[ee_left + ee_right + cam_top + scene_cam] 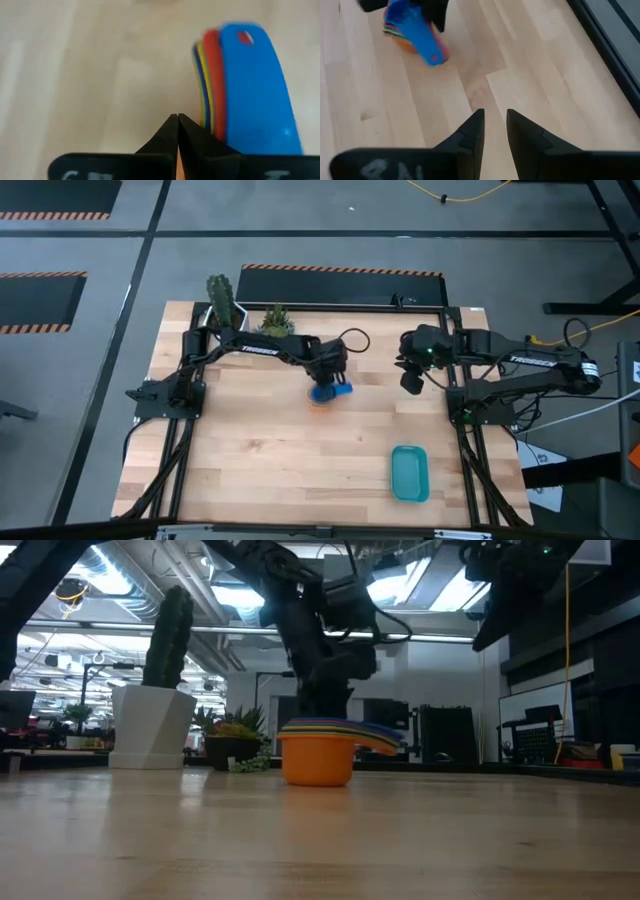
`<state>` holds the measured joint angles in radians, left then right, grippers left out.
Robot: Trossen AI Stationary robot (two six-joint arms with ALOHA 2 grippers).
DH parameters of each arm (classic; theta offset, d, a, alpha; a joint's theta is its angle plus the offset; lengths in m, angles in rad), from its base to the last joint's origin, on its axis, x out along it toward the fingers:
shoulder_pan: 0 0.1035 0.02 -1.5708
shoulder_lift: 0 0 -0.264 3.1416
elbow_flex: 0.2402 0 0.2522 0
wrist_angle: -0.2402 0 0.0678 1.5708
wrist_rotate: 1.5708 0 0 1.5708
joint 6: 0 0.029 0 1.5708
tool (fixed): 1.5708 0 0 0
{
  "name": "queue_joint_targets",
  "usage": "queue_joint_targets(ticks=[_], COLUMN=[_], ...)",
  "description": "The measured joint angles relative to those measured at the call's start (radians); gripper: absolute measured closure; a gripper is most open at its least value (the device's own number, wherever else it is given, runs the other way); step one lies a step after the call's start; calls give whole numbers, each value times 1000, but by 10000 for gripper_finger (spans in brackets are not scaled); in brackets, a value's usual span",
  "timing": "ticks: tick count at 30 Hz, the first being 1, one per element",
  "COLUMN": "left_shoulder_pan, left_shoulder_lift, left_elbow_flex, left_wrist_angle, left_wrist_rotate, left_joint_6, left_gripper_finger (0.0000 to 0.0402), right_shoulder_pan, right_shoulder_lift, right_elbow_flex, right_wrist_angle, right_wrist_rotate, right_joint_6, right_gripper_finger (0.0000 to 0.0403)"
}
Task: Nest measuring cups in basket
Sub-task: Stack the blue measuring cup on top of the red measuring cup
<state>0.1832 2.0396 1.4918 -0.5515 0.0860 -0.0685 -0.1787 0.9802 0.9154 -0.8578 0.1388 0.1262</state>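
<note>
The measuring cups (328, 392) stand nested in one stack on the table's middle. The orange cup (318, 762) is at the bottom, and the handles (382, 737) fan out to one side with the blue one (252, 85) on top. My left gripper (177, 122) is shut and sits right over the stack, its fingertips beside the handles. My right gripper (495, 120) is open and hovers high over bare table to the right of the stack (415, 32). The teal basket (409, 473) lies flat near the table's near right part, with nothing in it. My left gripper comes at the stack from above, pointing down, with its shut fingers (192, 137) next to the handles' roots (220, 125). The gripper's own body hides the cup bowls, so I cannot tell whether it touches the stack.
A white pot with a cactus (218, 298) (150, 725) and a small plant (275, 320) (235, 748) stand at the far edge behind the left arm. Bare wood lies between the stack and the basket. Dark frame rails run along the table's left and right sides.
</note>
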Motion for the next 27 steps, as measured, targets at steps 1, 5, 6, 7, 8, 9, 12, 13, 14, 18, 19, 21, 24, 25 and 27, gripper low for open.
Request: queue_joint_targets(ticks=[1, 5, 6, 7, 8, 9, 12, 13, 14, 18, 19, 21, 24, 25, 27], left_shoulder_pan=[-6, -28, -33, -38, -43, -48, -71, -80, -89, -117, -121, -127, -129, -128, -127], left_shoulder_lift=[0, 0, 0, 0, 0, 0, 0, 0, 0, -8, -11, -30, -62, -70, -91], left_elbow_flex=[0, 0, 0, 0, 0, 0, 0, 0, 0, 0, 0, 0, 0, 0, 0], left_wrist_angle=[20, 63, 69, 80, 89, 94, 107, 107, 107, 130, 151, 158, 176, 172, 154], left_wrist_rotate=[20, 91, 107, 124, 144, 168, 226, 237, 242, 245, 241, 235, 208, 198, 187], left_joint_6=[0, 0, 0, 1, 6, 18, 34, 34, 34, 26, 26, 26, 26, 26, 26], left_gripper_finger=[398, 394, 394, 394, 395, 397, 400, 400, 398, 391, 389, 387, 388, 390, 394], right_shoulder_pan=[0, 3, 3, 4, 4, 4, 4, 4, 4, 6, 6, 6, 6, 6, 6], right_shoulder_lift=[-2, -2, -2, -2, -2, -2, -1, -1, -1, -1, -1, -1, 0, -1, -1], right_elbow_flex=[0, -13, -26, -42, -60, -80, -147, -168, -186, -257, -270, -292, -309, -312, -313], right_wrist_angle=[1, 22, 42, 65, 83, 101, 176, 200, 225, 365, 398, 464, 511, 525, 528], right_wrist_rotate=[0, 0, 0, -2, -4, -7, -38, -51, -71, -165, -192, -242, -289, -292, -291], right_joint_6=[2, 2, 3, 4, 4, 4, 4, 4, 4, 5, 4, 4, 4, 4, 4], right_gripper_finger=[317, 317, 317, 317, 317, 317, 317, 317, 317, 317, 317, 317, 317, 317, 317])
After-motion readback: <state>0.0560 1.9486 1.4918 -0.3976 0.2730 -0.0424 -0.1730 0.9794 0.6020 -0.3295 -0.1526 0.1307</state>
